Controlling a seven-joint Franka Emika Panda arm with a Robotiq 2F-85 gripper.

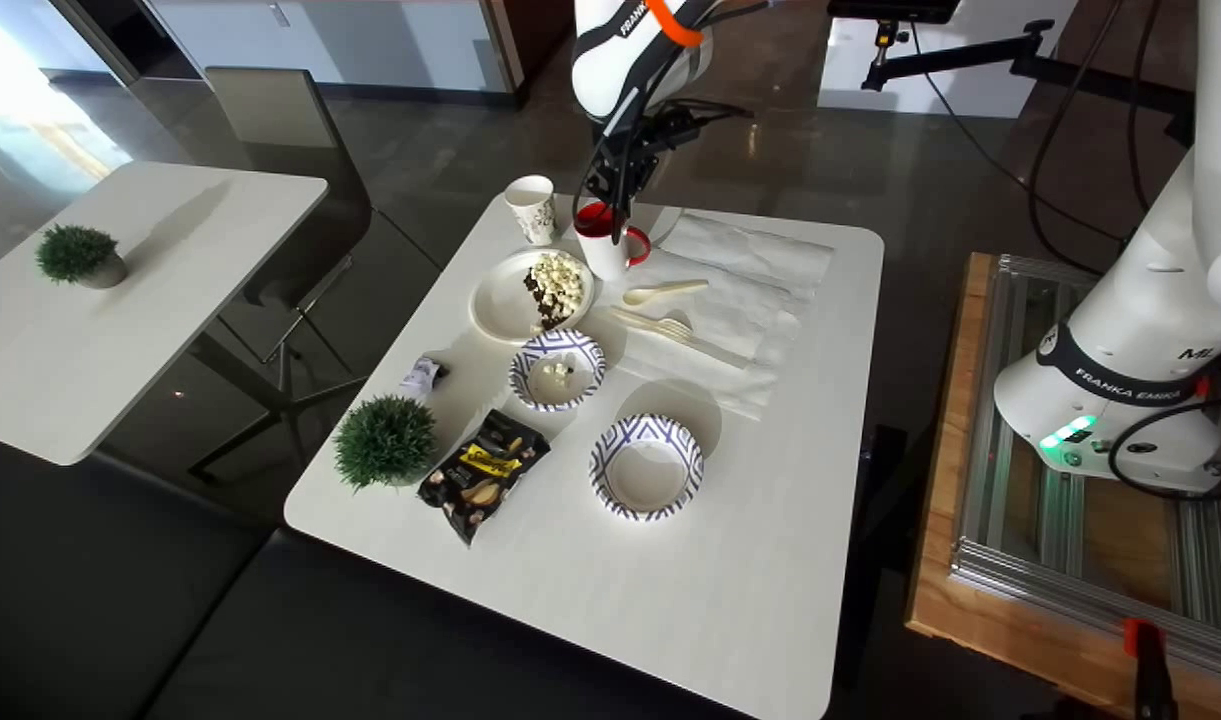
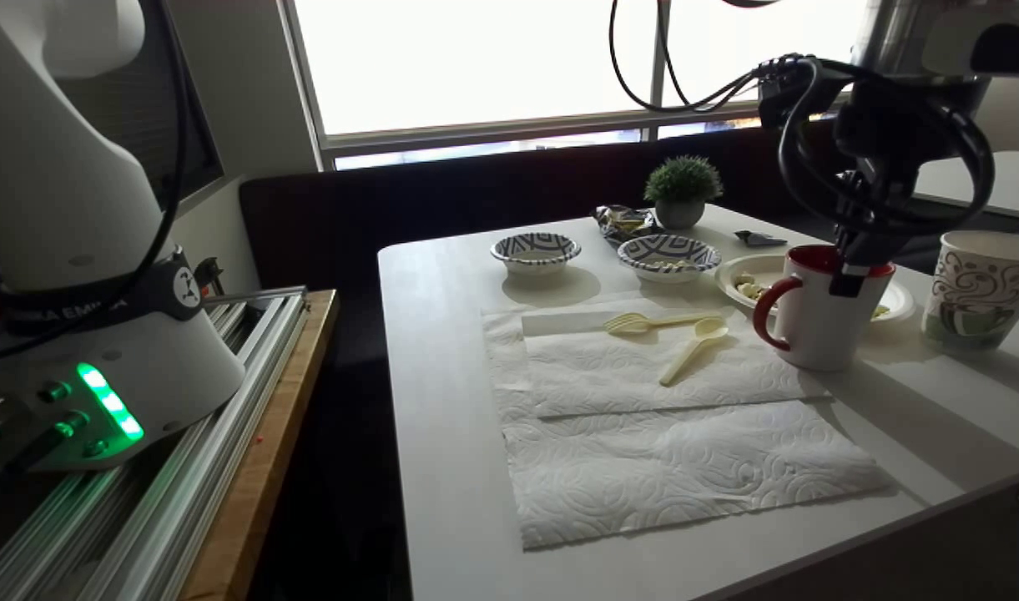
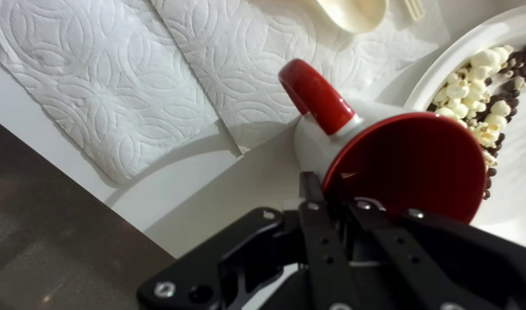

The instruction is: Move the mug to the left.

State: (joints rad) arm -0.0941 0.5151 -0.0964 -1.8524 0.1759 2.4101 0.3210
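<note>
The mug (image 1: 602, 258) is white outside, with a red inside and a red handle. It stands roughly upright by the paper towels, between the plate and a patterned paper cup, also in an exterior view (image 2: 814, 330). In the wrist view, its red inside (image 3: 418, 165) faces the camera and the handle points to the upper left. My gripper (image 3: 325, 189) is over the mug's rim, one finger outside the wall and the other inside. The fingers are close together on the wall. The inner fingertip is dark and hard to see. The mug's base touches the table.
A paper cup (image 1: 534, 212) and a plate (image 1: 490, 305) with popcorn stand close to the mug. Paper towels (image 2: 684, 467) hold a fork and spoon (image 2: 684, 351). Two patterned bowls (image 1: 646, 505) (image 1: 530, 385), a black snack bag (image 1: 485, 475) and a plant (image 1: 385, 440) stand further off.
</note>
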